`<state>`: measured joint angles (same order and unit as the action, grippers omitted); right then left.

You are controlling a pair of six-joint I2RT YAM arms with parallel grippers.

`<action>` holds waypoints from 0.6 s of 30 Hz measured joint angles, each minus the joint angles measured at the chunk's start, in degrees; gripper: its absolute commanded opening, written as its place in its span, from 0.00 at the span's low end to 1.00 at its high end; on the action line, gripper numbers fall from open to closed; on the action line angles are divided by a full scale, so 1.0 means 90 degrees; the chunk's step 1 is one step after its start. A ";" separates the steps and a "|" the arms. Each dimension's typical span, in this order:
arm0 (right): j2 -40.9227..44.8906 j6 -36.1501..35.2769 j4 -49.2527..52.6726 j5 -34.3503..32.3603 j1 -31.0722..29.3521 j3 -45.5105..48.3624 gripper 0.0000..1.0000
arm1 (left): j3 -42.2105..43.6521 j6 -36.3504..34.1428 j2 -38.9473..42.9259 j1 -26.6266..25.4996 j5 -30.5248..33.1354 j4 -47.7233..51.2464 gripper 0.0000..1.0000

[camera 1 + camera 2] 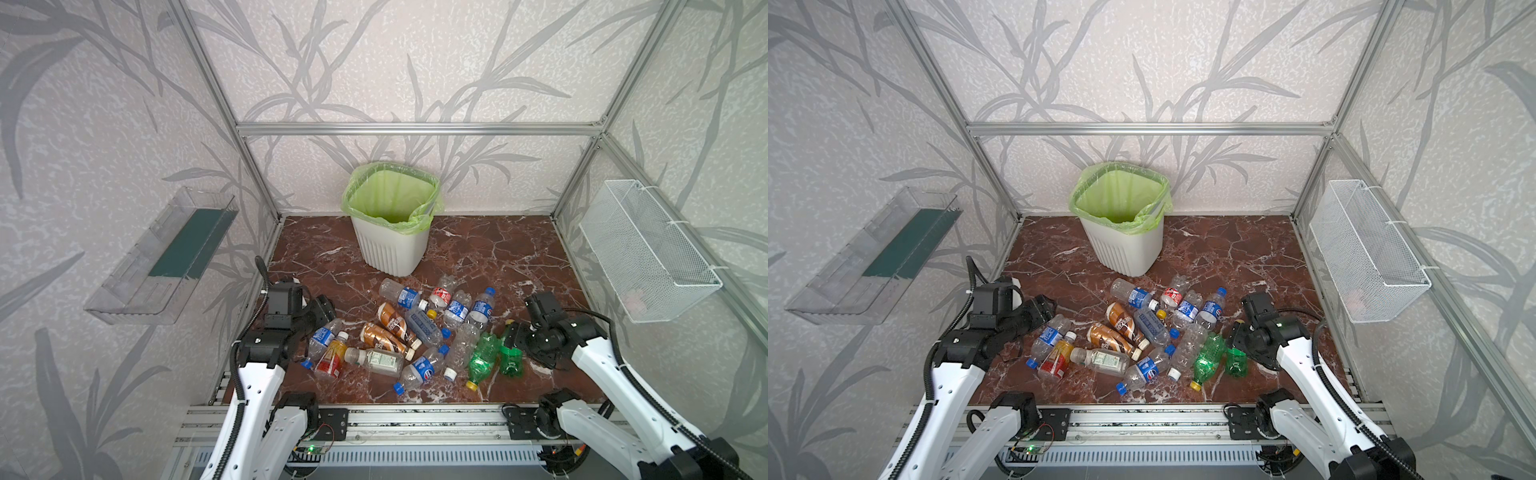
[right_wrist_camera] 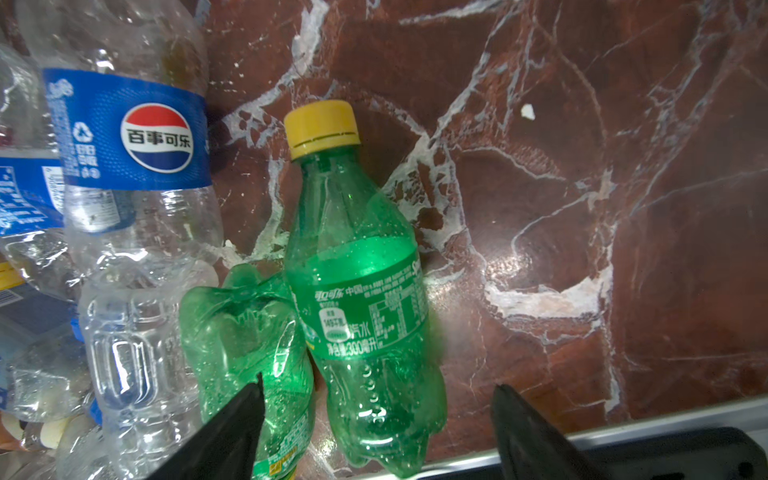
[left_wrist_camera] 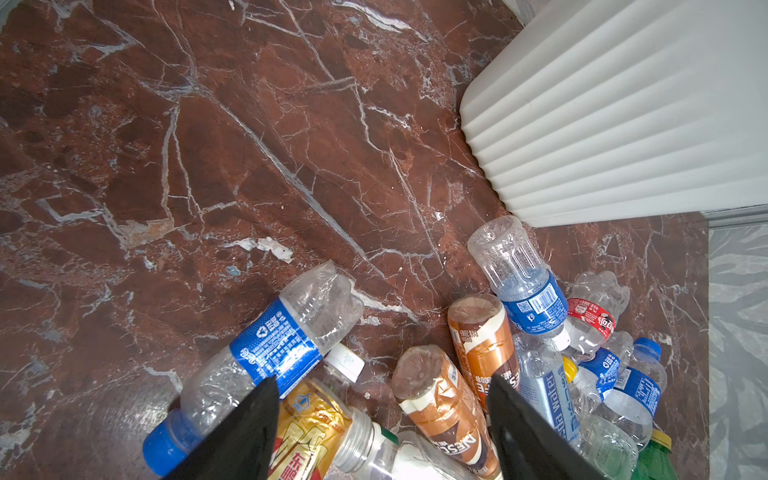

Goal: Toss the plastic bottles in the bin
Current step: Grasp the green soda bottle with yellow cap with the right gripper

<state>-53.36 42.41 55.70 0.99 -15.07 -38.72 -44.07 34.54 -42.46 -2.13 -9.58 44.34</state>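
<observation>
Both top views have a clear plastic tray [image 1: 158,262] mounted on the wall at the far left. Further right, the left gripper [image 1: 323,308] is poised well above the left edge of the bottle pile on the red-brown marbled table [image 1: 498,249]. In the left wrist view its fingers [image 3: 249,419] are spread apart, and nothing is clasped between them. A clear blue-labelled bottle [image 3: 274,353] lies beneath one finger and a red-orange labelled bottle [image 3: 307,432] is seen just beside it. Two brown-gold bottles [image 3: 444,403] are laid side by side toward the other finger.

The plastic bottles [image 1: 415,332] are scattered on their sides across the front half of the table, many touching or overlapping. Behind the pile, at the middle of the back wall, the bin [image 1: 395,253] is stood upright and lined with a light green bag [image 1: 390,195].

At the right of the pile two green bottles [image 1: 484,359] are laid alongside each other, touching. The right gripper [image 1: 513,337] is poised just over them. In the right wrist view its fingers [image 2: 232,428] are parted wide. The yellow-capped green bottle [image 2: 361,291] lies in the gap, untouched, and the crumpled green bottle [image 2: 245,332] lies under one finger. A white wire-mesh basket [image 1: 648,257] is fixed to the right wall.
</observation>
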 measured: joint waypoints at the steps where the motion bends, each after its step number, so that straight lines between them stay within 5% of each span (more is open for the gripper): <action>1: -0.0056 0.0000 -0.0034 0.0005 0.0000 0.0010 0.86 | 0.0000 0.0005 0.0000 -0.0010 -0.0002 -0.0007 0.79; 18: -0.1078 -0.0051 -0.0923 0.0112 0.0002 0.0551 0.73 | 0.0075 0.0136 -0.0056 -0.0172 -0.0066 -0.0085 0.79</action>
<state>-63.07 41.95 47.40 2.00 -15.05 -33.76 -43.40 35.77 -42.96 -3.68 -10.17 43.57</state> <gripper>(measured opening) 0.758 0.787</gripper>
